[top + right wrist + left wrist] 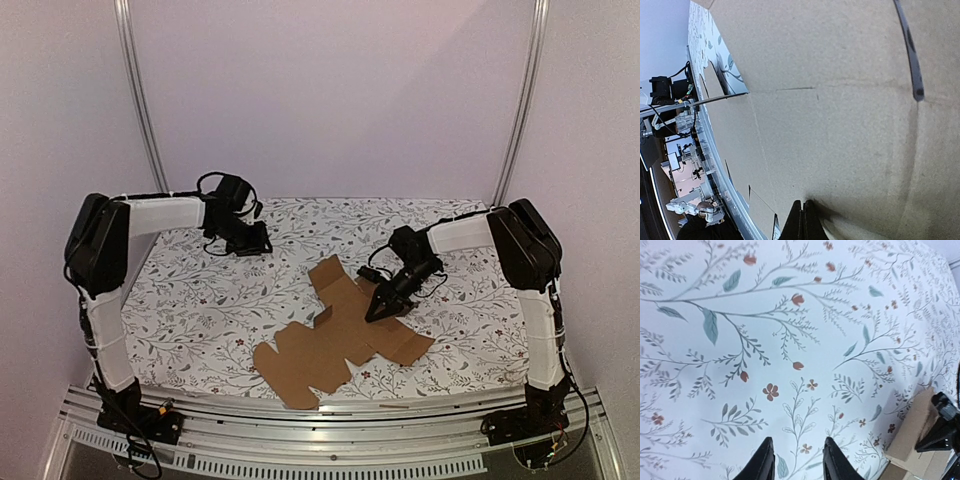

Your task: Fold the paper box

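The paper box (335,340) is a flat, unfolded brown cardboard sheet with creased panels, lying near the front middle of the table. It fills the right wrist view (840,100). My right gripper (378,312) is shut and empty, its tips (804,207) pressing down on the sheet's middle panel. My left gripper (262,243) is left of the table's centre, toward the back, a short way from the sheet, open and empty above the cloth (797,450). A corner of the cardboard (912,437) shows at the lower right of the left wrist view.
The table is covered by a white cloth with a leaf and flower print (200,300). A metal rail (330,420) runs along the near edge. White walls and two upright poles (140,100) stand behind.
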You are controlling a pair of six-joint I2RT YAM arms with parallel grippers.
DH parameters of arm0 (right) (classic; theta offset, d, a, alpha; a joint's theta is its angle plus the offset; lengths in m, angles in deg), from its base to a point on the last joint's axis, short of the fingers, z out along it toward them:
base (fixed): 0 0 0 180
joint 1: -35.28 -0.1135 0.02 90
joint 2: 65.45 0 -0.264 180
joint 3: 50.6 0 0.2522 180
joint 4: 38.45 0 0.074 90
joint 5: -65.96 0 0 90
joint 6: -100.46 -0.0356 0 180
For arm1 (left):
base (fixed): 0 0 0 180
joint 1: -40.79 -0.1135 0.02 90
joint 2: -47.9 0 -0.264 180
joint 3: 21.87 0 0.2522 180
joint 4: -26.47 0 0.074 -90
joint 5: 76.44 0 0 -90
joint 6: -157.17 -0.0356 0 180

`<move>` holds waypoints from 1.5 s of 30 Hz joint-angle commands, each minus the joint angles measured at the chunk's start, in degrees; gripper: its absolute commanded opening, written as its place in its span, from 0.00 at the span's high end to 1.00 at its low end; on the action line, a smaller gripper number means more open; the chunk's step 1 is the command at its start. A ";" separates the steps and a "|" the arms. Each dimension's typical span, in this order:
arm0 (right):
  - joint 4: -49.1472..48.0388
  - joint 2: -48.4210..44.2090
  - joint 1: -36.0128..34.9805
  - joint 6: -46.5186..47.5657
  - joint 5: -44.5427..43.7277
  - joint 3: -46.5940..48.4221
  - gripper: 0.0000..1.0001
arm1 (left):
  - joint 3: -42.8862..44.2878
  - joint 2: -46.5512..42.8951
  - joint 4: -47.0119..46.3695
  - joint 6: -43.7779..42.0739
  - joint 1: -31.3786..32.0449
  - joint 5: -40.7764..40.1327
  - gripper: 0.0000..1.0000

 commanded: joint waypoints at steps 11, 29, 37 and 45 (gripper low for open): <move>-1.89 6.31 0.69 2.62 -12.31 -1.85 1.00 | 10.14 19.63 -5.44 -3.45 8.50 27.93 0.71; -1.13 8.73 0.71 3.58 -12.00 -0.90 1.00 | 3.21 14.94 -5.37 -7.80 17.26 32.73 0.67; 0.76 9.44 0.75 4.39 -11.49 0.42 1.00 | 2.72 14.93 -7.14 -5.84 18.65 25.60 0.64; 8.54 5.15 2.68 9.04 -14.22 2.59 0.88 | 4.10 17.57 -5.12 -5.44 21.10 20.41 0.64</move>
